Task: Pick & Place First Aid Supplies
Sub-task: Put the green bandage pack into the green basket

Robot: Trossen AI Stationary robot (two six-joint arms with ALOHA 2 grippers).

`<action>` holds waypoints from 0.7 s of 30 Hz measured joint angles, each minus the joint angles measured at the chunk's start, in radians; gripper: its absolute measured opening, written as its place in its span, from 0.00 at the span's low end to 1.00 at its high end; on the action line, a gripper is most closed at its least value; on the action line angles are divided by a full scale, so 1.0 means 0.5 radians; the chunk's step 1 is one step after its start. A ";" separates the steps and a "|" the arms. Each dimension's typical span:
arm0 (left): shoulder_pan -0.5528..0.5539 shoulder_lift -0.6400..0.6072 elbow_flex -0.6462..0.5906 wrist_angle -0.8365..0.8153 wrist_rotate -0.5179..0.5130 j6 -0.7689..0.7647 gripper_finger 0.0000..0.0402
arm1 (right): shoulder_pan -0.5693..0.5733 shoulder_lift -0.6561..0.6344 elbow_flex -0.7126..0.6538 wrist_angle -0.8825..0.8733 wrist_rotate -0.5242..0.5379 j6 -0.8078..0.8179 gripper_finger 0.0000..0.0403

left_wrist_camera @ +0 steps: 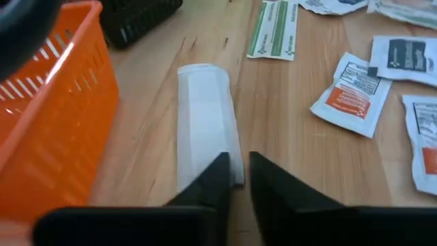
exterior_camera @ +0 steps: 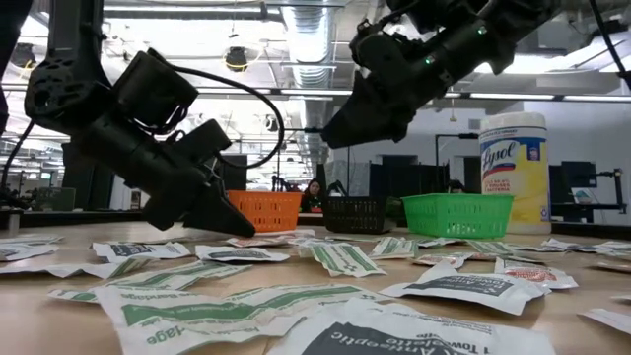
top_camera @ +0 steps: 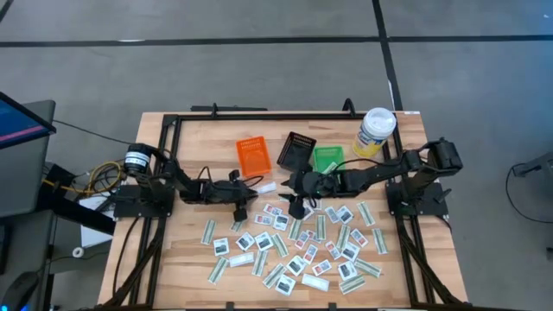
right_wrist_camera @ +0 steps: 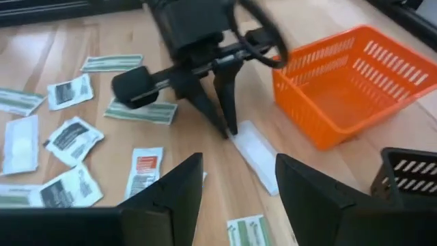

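Dozens of small first aid packets (top_camera: 302,246) lie flat on the wooden table, white squarish ones and pale-green strips. One long white packet (left_wrist_camera: 205,116) lies apart beside the orange bin (top_camera: 253,154). My left gripper (left_wrist_camera: 237,164) is low at the table, its fingers nearly together at that packet's near end (right_wrist_camera: 239,133). My right gripper (right_wrist_camera: 235,184) hangs open above the table, just right of the left one (top_camera: 298,200), holding nothing, over the far edge of the packet spread. My left gripper has its fingertips (right_wrist_camera: 229,128) on the near end of the long white packet (left_wrist_camera: 229,160), pinching it at their free ends. It comes slanting down from the table's left, along the packet's length. The packet lies flat on the table.
Orange, black (top_camera: 296,149) and green (top_camera: 327,158) bins stand in a row at the far side. A white-lidded yellow canister (top_camera: 376,130) stands to their right. Bare wood shows on the table's left part (top_camera: 186,242). The two grippers are close together.
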 joint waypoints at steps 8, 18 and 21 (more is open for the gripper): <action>0.013 -0.024 -0.003 0.010 0.030 -0.145 0.01 | 0.074 -0.004 0.001 -0.037 -0.019 0.044 0.42; -0.192 -0.372 -0.008 0.025 0.115 -0.255 0.01 | 0.082 0.022 0.001 -0.006 -0.019 -0.143 0.41; -0.227 -0.456 -0.007 0.038 0.218 -0.342 0.01 | 0.119 0.034 -0.003 0.038 -0.062 -0.472 0.41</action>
